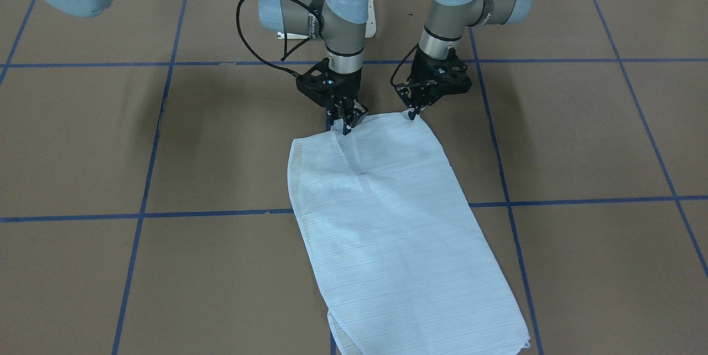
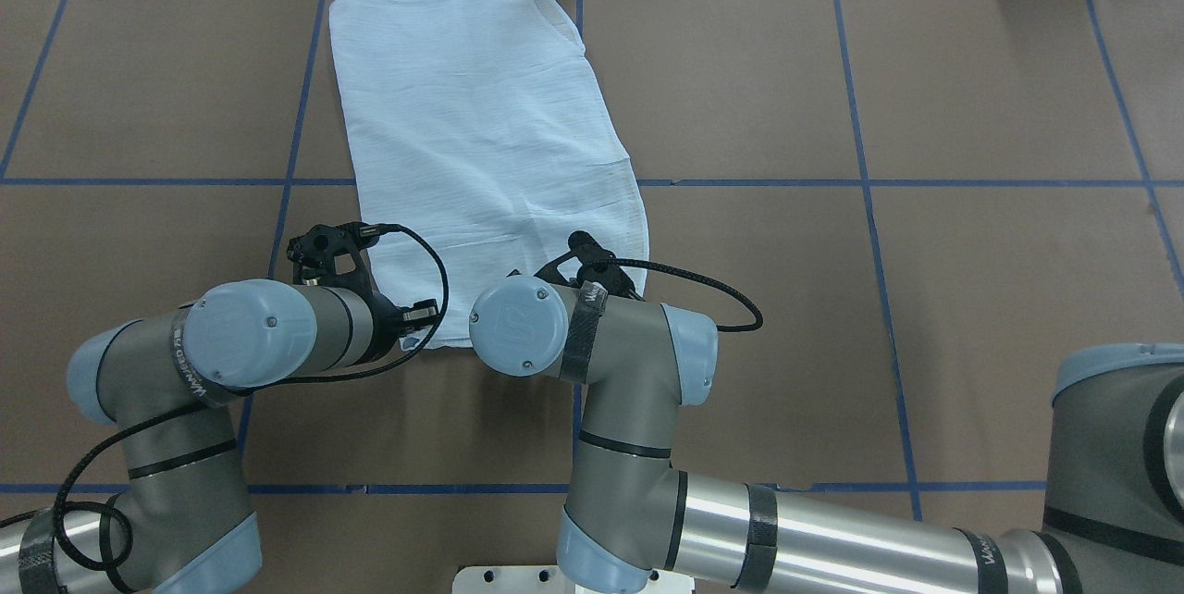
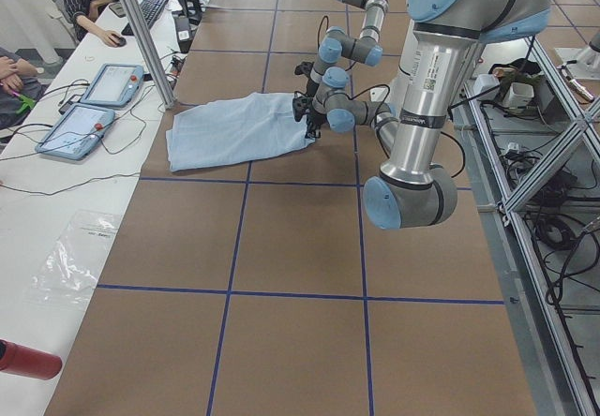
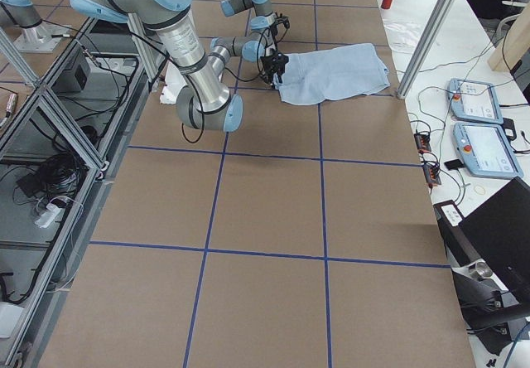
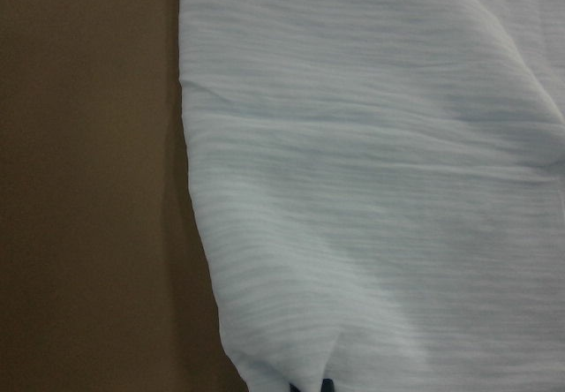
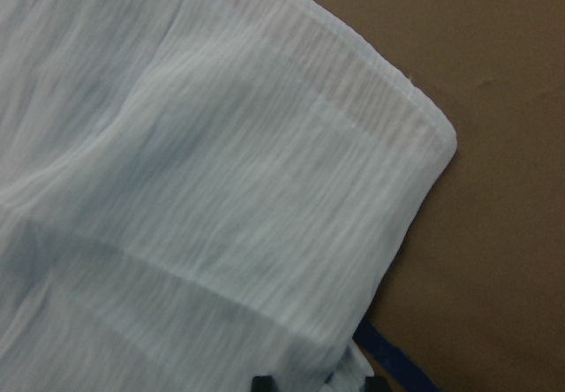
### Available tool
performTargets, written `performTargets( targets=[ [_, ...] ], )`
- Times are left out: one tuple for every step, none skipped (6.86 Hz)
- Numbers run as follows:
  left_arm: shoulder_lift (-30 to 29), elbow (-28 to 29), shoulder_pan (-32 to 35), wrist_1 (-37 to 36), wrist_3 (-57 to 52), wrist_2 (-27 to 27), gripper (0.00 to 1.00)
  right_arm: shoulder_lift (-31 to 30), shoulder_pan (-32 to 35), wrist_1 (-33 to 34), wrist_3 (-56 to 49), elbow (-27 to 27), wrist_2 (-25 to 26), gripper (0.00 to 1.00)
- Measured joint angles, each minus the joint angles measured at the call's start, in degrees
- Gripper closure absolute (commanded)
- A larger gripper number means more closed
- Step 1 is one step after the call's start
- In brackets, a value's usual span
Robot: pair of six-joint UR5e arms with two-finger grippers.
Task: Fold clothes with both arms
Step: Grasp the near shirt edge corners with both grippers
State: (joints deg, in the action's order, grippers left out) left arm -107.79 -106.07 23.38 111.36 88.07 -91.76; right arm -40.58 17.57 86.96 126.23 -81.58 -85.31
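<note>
Shirt (image 1: 387,222) up close, looking thin, light and floppy, lies flat lengthwise on the surface (image 1: 581,139), likely best held by its robot-side corners, where the left gripper (image 1: 412,115) has its jaws pinched on one while the right gripper (image 1: 345,123) meets the other, not yet clamped, still closing.

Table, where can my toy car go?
The brown table is bare on the robot's right of the light blue crinkled shirt, and on its left. Crowded: the shirt's robot-side edge, where the black left gripper and right gripper touch it.
</note>
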Motion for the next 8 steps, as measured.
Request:
performTargets(
  targets=[
    [0.02,0.00,0.00,0.00,0.00,0.00,1.00,0.12,0.03,-0.07,0.77,0.01,0.68,0.91],
    [0.03,-0.01,0.00,0.00,0.00,0.00,1.00,0.29,0.09,-0.10,0.99,0.01,1.17,0.84],
    [0.03,-0.04,0.00,0.02,0.00,0.00,1.00,0.34,0.17,-0.12,0.83,0.02,1.55,0.82],
    [0.04,-0.13,0.00,0.04,0.00,0.00,1.00,0.34,0.20,-0.14,0.64,0.01,1.79,0.70],
    [0.03,-0.24,0.00,0.02,0.00,0.00,1.00,0.34,0.21,-0.18,0.53,0.02,2.09,0.56],
    [0.03,-0.31,0.00,0.01,0.00,0.00,1.00,0.33,0.24,-0.20,0.49,0.01,2.49,0.51],
    [0.03,-0.34,0.00,0.00,0.00,0.00,1.00,0.34,0.26,-0.21,0.53,0.01,2.90,0.49],
    [0.06,-0.38,0.00,0.00,0.00,0.00,1.00,0.38,0.27,-0.21,0.68,0.09,3.39,0.48]
  ],
)
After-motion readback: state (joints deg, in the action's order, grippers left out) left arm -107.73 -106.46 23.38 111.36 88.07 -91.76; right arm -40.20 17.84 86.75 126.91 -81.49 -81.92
